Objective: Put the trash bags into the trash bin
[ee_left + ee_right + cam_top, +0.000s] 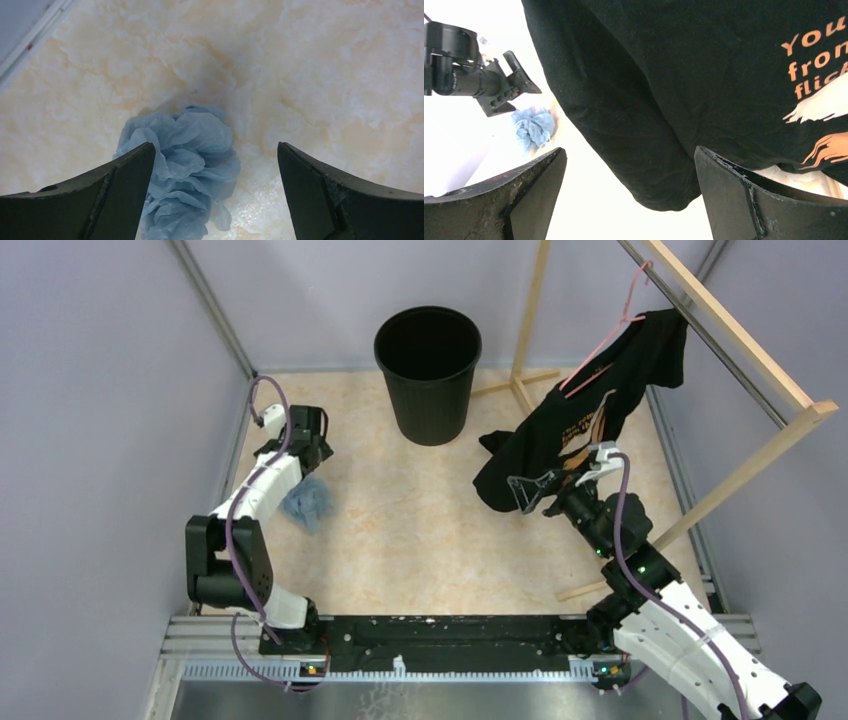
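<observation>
A crumpled light-blue trash bag (308, 502) lies on the beige floor at the left. In the left wrist view the trash bag (185, 170) sits between my fingers, close to the left one. My left gripper (312, 455) (215, 146) is open and hovers just above the bag, without holding it. The black round trash bin (428, 370) stands upright at the back centre, and its inside looks dark. My right gripper (530, 490) (629, 148) is open and empty, just in front of the black T-shirt's lower hem. The bag also shows far off in the right wrist view (533, 127).
A black T-shirt (590, 420) (684, 75) with orange print hangs on a pink hanger (610, 335) from a wooden rack (740, 335) at the right. The rack's back foot rests beside the bin. Grey walls enclose the floor on both sides.
</observation>
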Available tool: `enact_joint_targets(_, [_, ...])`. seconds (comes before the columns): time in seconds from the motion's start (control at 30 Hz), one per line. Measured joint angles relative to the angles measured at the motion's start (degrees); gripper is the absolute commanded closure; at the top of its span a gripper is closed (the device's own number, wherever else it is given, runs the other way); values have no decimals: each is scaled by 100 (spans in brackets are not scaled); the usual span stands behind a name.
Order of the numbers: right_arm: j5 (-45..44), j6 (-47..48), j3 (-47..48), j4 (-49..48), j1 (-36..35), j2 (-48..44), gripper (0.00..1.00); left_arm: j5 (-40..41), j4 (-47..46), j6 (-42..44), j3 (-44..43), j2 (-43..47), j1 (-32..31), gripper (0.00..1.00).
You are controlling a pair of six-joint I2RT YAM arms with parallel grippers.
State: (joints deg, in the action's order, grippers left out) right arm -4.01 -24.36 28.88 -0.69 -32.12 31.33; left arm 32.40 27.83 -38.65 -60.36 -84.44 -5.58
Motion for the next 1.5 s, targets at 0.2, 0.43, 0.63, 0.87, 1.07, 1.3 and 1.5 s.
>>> enact_joint_targets(0.2, [17,-330,-118,-39,0,-120,1,-487,107,-350,-46,-439,186,3])
enact_joint_targets(0.43, [743,-201,-306,-136,2,-98,1,-1043,83,-479,-44,-868,507,39])
enact_joint_targets(0.63, [1458,2,-343,-225,2,125,1,-1578,-26,-376,-39,-918,516,70])
enact_joint_targets(0.87, [2417,278,-352,-472,-2,592,1,-2708,-426,125,-39,-796,516,89])
enact_joint_targets(1.07, [2935,391,-374,-699,-249,763,1,-3462,-693,509,-52,-562,505,53])
enact_joint_targets(1.3, [3023,518,-372,-850,-625,1005,1,-1858,151,251,-354,-151,446,2])
enact_joint_targets(1.5, [3093,579,-374,-1003,-656,960,1,-1298,356,173,597,1342,625,2])
